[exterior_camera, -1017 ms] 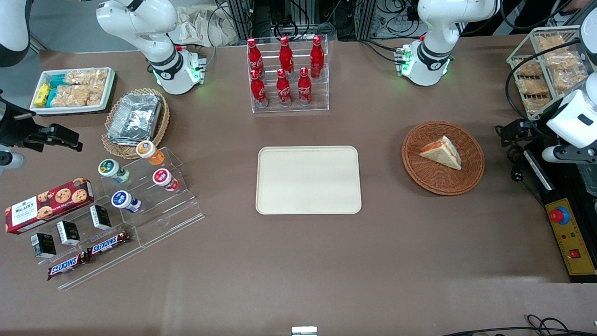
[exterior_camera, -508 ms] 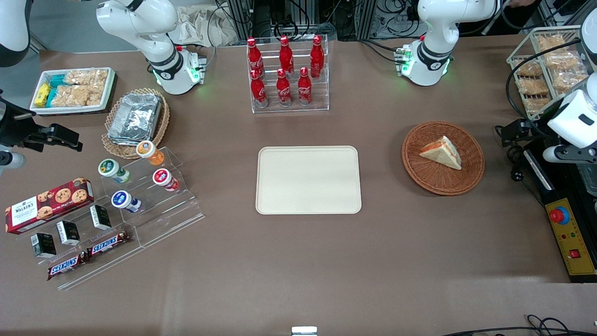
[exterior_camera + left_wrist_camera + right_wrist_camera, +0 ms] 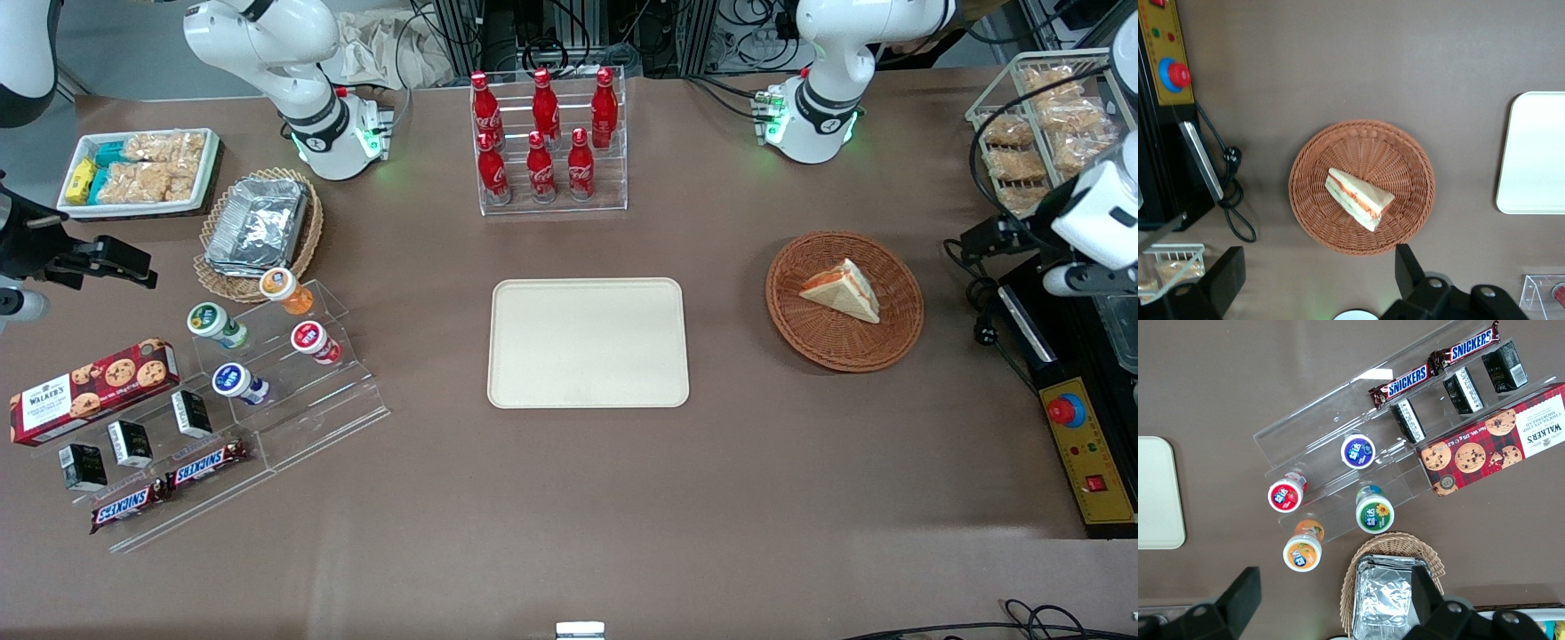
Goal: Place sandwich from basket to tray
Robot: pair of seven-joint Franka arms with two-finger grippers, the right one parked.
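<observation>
Reddish-brown wicker formed the basket (image 3: 845, 300), which sat on the brown table (image 3: 569, 498) toward the working arm's end. Inside it lay the sandwich (image 3: 842, 291), 1 white wedge with its orange and green filling showing at the cut edge. The cream tray (image 3: 588, 343) rested bare at the table's middle, well apart from the basket. The gripper (image 3: 1318, 280) hung high above the basket, its 2 fingers (image 3: 1408, 267) spread wide and holding nothing.

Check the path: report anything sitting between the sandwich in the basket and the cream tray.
Nothing visible: only bare tabletop separates the basket holding the sandwich from the tray. The gripper hangs open above the basket, unobstructed.
</observation>
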